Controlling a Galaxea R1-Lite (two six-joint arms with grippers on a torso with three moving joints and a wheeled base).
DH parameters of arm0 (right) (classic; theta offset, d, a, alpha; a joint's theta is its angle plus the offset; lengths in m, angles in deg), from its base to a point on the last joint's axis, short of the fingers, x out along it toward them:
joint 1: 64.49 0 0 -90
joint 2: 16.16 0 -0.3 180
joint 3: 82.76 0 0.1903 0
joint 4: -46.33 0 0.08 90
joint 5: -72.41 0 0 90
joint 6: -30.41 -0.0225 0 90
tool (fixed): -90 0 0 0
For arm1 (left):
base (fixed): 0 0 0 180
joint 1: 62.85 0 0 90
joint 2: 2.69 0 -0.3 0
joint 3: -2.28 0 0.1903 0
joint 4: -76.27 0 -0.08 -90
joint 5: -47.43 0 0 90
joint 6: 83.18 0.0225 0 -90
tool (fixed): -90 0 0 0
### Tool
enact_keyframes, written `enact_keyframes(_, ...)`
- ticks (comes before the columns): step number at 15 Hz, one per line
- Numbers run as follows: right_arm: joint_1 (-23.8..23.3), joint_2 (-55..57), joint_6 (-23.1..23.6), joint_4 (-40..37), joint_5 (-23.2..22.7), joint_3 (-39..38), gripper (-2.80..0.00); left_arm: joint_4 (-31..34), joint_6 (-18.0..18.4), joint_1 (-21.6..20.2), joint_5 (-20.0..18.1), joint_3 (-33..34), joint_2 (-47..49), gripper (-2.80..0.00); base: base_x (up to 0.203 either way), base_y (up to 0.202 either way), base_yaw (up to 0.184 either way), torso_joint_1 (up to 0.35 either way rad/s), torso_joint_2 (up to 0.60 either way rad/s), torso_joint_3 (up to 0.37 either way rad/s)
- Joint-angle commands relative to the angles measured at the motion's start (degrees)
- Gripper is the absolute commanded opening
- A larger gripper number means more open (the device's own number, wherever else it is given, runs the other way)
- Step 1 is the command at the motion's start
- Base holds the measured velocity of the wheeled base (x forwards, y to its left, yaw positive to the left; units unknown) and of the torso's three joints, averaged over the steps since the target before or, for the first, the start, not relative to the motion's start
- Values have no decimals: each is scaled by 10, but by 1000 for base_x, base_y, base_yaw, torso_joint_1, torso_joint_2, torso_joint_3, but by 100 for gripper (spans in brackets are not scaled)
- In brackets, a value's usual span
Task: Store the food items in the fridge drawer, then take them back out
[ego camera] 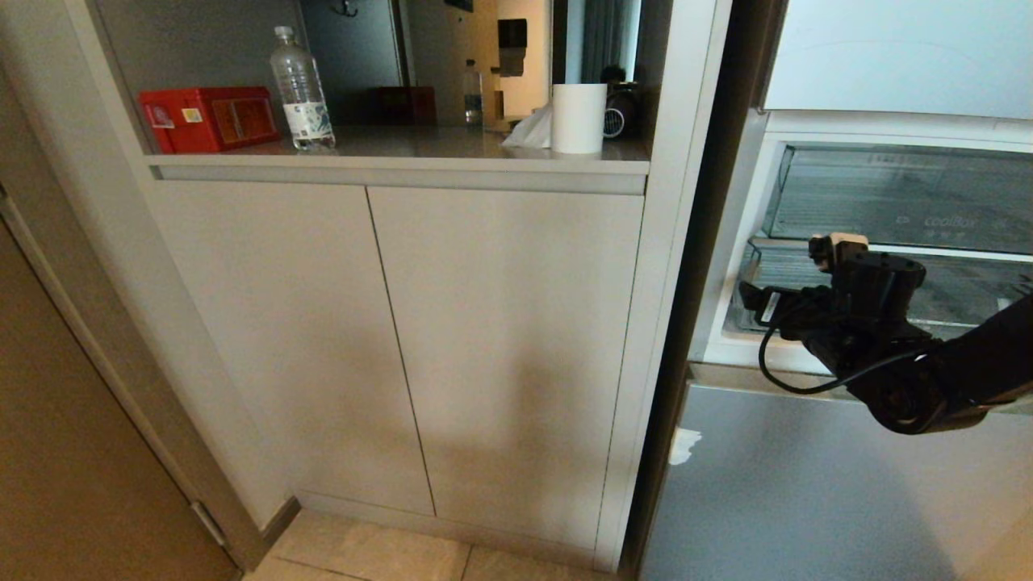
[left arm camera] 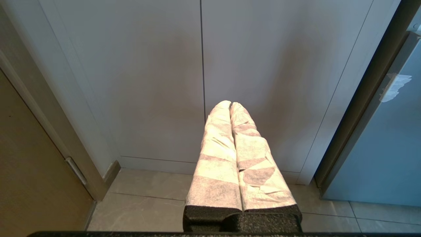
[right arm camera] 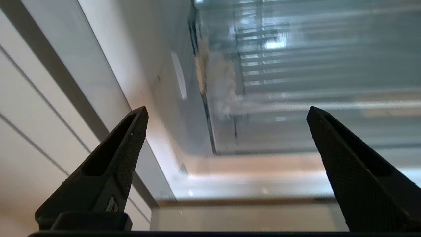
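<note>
No food items show in any view. The fridge drawer (ego camera: 787, 270) is the lower of two clear drawers in the open fridge at the right, and its ribbed floor (right arm camera: 296, 65) shows in the upper right of the right wrist view. My right gripper (ego camera: 759, 303) reaches in from the right and hovers at that drawer's front left corner. It is open (right arm camera: 227, 112), with nothing between the black fingers (right arm camera: 121, 148). My left gripper (left arm camera: 230, 103) is shut, its tape-wrapped fingers (left arm camera: 217, 154) pressed together, and it points at the cabinet doors low down.
Above it sits a second clear drawer (ego camera: 928, 202) with "coolBox" lettering. The grey lower fridge door (ego camera: 807, 484) is below my right arm. A white cabinet (ego camera: 403, 347) stands left of the fridge. Its shelf holds a red box (ego camera: 208, 119), a water bottle (ego camera: 300, 89) and a white roll (ego camera: 579, 117).
</note>
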Motion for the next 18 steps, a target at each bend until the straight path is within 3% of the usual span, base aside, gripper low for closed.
enact_keyframes(1,0,26,-1,4,2,31,0,0,0,0,0,1,0,-280,0,0,0,0,0,0)
enact_keyframes(13,-10,70,0,3,1,93,0,0,0,0,0,1,0,-280,0,0,0,0,0,0)
enact_keyframes(14,-12,70,0,3,1,90,-176,0,0,0,0,1,0,-280,0,0,0,0,0,0)
enact_keyframes(15,-12,69,0,4,1,87,-280,0,0,0,0,1,0,-280,0,0,0,0,0,0)
enact_keyframes(18,-12,57,2,14,0,63,-280,0,0,0,0,1,0,-280,0,0,0,0,0,0)
